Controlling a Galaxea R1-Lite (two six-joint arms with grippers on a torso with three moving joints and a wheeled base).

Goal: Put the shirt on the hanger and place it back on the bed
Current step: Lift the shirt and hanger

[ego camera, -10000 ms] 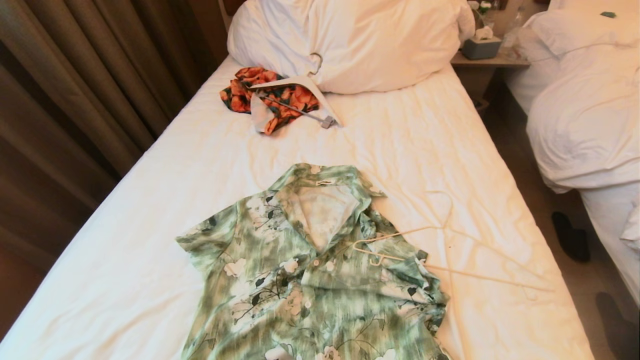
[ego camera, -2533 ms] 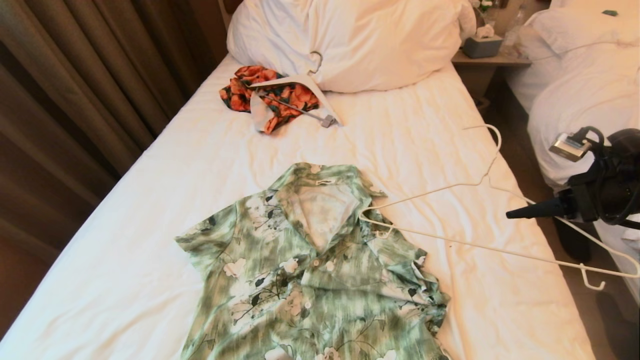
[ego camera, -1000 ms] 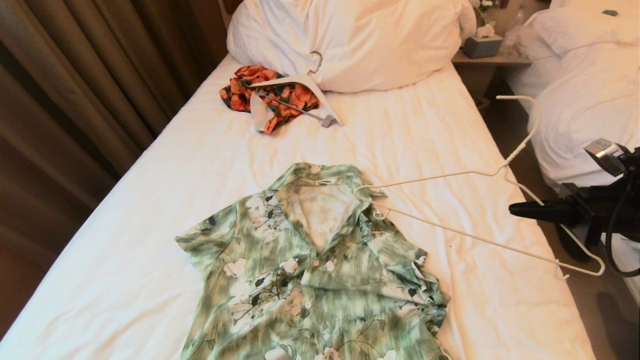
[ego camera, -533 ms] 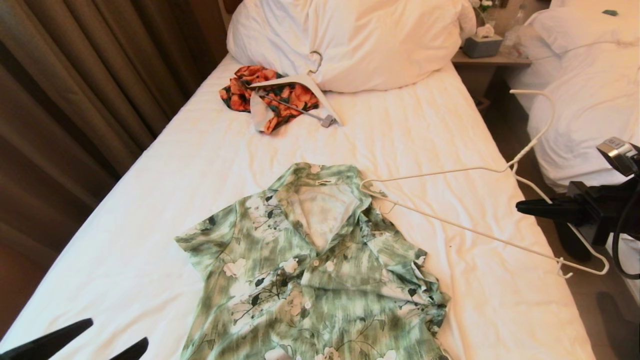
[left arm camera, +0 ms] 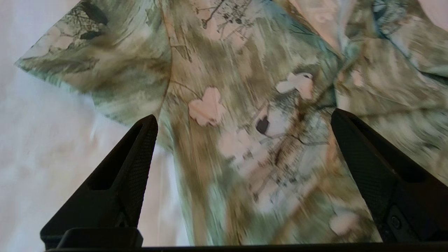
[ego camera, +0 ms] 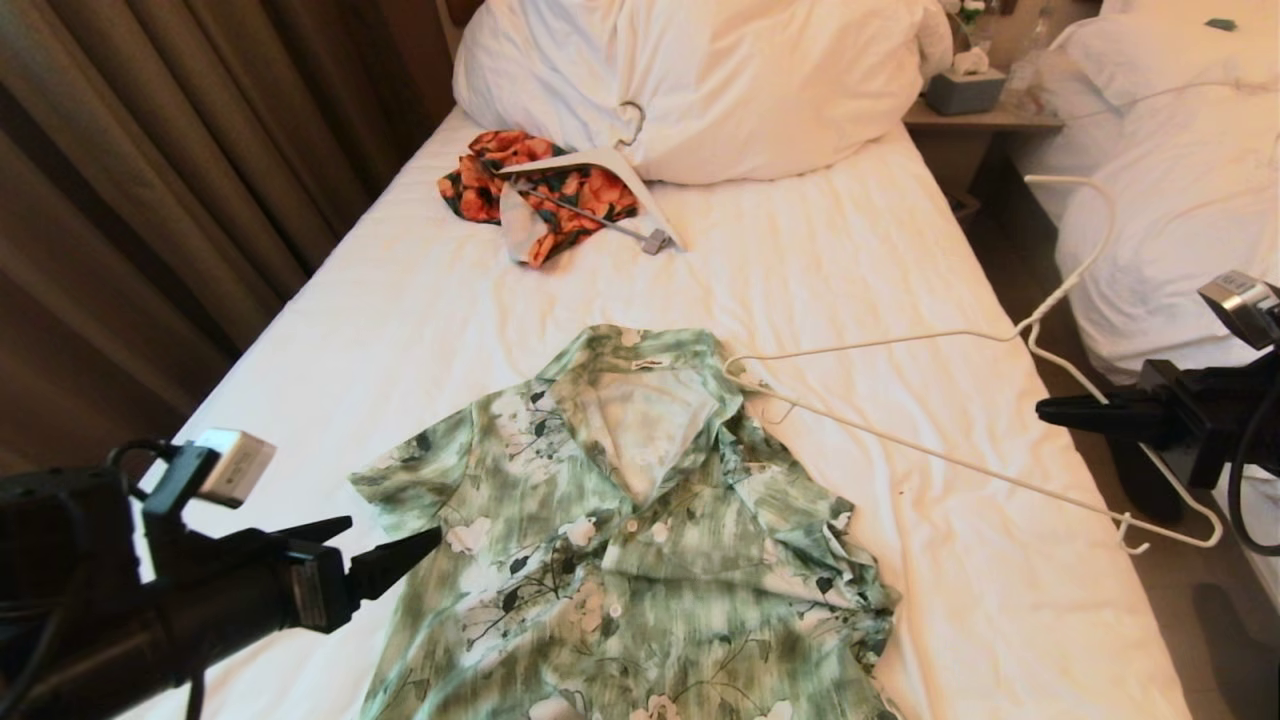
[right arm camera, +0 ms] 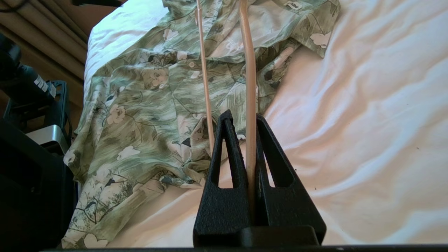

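Right gripper (right arm camera: 241, 117) clamping hanger (right arm camera: 247, 80), left gripper (left arm camera: 244, 117) spread wide over shirt (left arm camera: 252, 105)

Warm, even illumination; soft shadows. Motion blur smears the green-and-white floral shirt fabric (left arm camera: 252, 147) beyond the left gripper (left arm camera: 245, 120). The white wrinkled bedsheet (right arm camera: 378, 105) beside the right gripper (right arm camera: 240, 117) is near overexposure.

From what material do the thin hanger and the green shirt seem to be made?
The hanger, clamped in the right gripper, looks like smooth cream plastic or coated wire: very thin, uniform, matte; I cannot tell which. The shirt looks like light woven fabric with a slight sheen, possibly rayon or polyester: it lies on the bed in soft folds. The left gripper hovers open above it.
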